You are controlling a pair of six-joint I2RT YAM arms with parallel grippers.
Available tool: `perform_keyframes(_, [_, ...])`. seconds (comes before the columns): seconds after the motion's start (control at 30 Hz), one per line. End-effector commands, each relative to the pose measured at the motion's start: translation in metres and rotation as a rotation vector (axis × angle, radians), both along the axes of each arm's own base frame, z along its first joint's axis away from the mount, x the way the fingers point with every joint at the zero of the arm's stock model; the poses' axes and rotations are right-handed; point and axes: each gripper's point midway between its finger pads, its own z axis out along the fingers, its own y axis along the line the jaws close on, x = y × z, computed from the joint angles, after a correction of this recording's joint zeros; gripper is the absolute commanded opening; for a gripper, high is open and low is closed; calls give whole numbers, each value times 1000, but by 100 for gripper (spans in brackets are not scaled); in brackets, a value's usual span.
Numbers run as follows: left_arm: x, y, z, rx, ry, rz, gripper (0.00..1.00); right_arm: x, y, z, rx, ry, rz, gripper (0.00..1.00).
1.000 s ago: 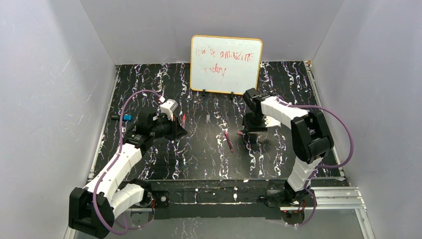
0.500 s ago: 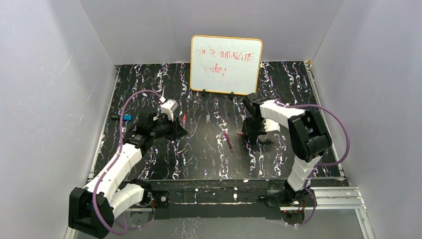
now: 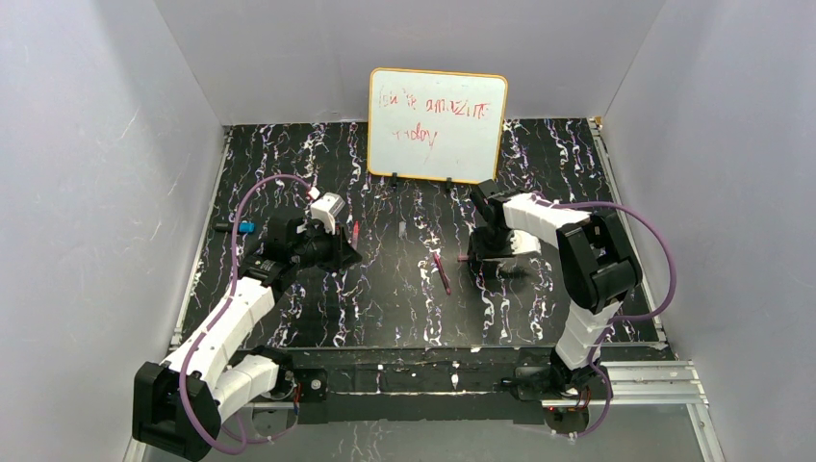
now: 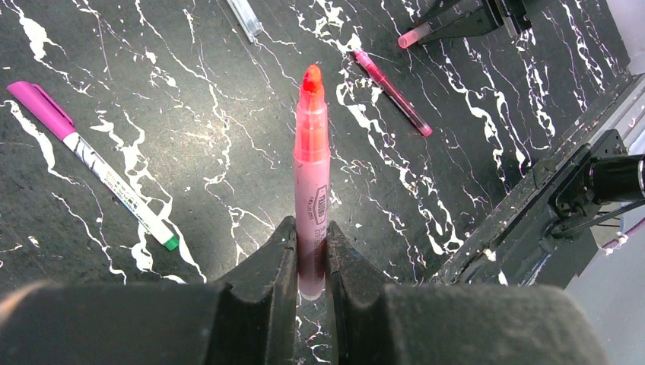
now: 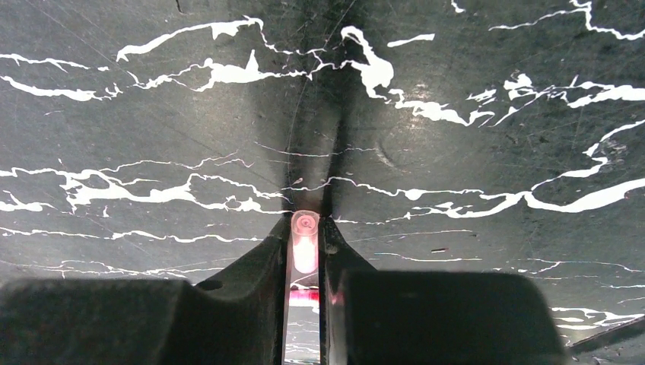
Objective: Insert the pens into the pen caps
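Left wrist — left gripper (image 4: 310, 236) pinching uncapped pink pen (image 4: 312, 167), right gripper (image 5: 305, 228) closed on — probably — a pink cap (image 5: 304, 249)

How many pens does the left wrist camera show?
3: pink pen in left gripper; white pen lying at left of view; slim magenta pen farther out. Cut-off clear tube: pen or cap, unclear.

**What I cannot make out**

The back end of the pink pen (image 4: 312, 167) is buried between my left fingers (image 4: 278, 258), bottom centre of the left wrist view. A clear tube (image 4: 245, 17) is cut off by the top edge there. My right fingers (image 5: 262, 266), dark and blurred, cover the sides of the pink cap (image 5: 304, 247); its rear ends between them. From above, the whiteboard (image 3: 438, 123) writing is too small to read.
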Motion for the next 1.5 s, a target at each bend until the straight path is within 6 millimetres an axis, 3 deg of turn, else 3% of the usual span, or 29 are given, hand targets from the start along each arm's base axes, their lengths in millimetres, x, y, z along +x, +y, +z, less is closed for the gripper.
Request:
perform_keyframes(0.0, [3, -1, 11, 4, -26, -5, 0, -18, -15, -16, -67, 48, 36, 8])
perform_keyframes(0.13, [3, 0, 10, 7, -21, -2, 0, -3, -18, -2, -116, -16, 135, 5])
perform_keyframes(0.27, [4, 0, 9, 11, -19, 1, 0, 19, -16, 27, -187, -125, 249, 5])
perform_keyframes(0.5, [-4, -9, 10, -37, 25, -44, 0, 60, 6, 99, -311, -424, 595, 1])
perform_keyframes(0.67, [-22, -20, 21, -118, 19, -125, 0, 74, 42, 160, -318, -738, 825, 1])
perform_keyframes(0.8, [-32, -26, 32, -178, -14, -165, 0, 71, 68, 202, -272, -991, 973, 1])
perform_keyframes(1.1, [-40, -35, 37, -242, -18, -221, 0, 52, 121, 266, -241, -1240, 1263, 1])
perform_keyframes(1.47, [-45, -42, 44, -299, -33, -268, 0, 27, 179, 291, -186, -1355, 1415, 1])
